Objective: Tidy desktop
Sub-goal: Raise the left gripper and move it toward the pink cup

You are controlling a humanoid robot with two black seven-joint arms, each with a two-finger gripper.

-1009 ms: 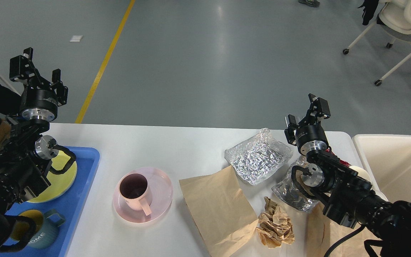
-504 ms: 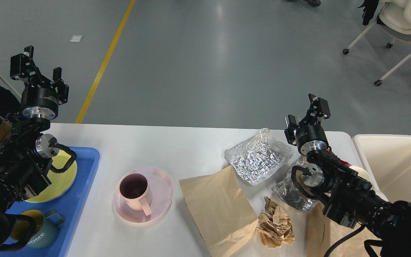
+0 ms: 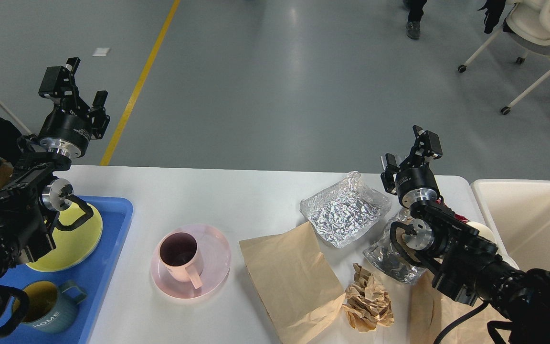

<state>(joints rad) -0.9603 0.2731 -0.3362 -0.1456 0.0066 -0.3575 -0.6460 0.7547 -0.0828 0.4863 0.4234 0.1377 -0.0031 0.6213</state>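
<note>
The white desktop (image 3: 237,196) spans the view. On it stand a pink cup (image 3: 180,255) on a pink saucer (image 3: 213,248), a flat brown paper bag (image 3: 291,279), a crumpled brown paper ball (image 3: 368,301), a crinkled foil sheet (image 3: 346,210) and a smaller dark foil wrapper (image 3: 389,260). My left gripper (image 3: 77,83) is raised above the table's far left corner, open and empty. Over the far right part of the table, beside the foil sheet, my right gripper (image 3: 408,148) is also open and holds nothing.
A blue tray (image 3: 103,258) at the left holds a yellow plate (image 3: 72,239) and a teal mug (image 3: 46,310). A cream bin (image 3: 533,224) stands off the table's right end. A white wheeled chair (image 3: 537,33) and a person's feet (image 3: 413,19) are on the floor beyond.
My left gripper has swung to the right and slightly away from the view's edge. The right arm has not moved. A person's feet have come further into view at the top.
</note>
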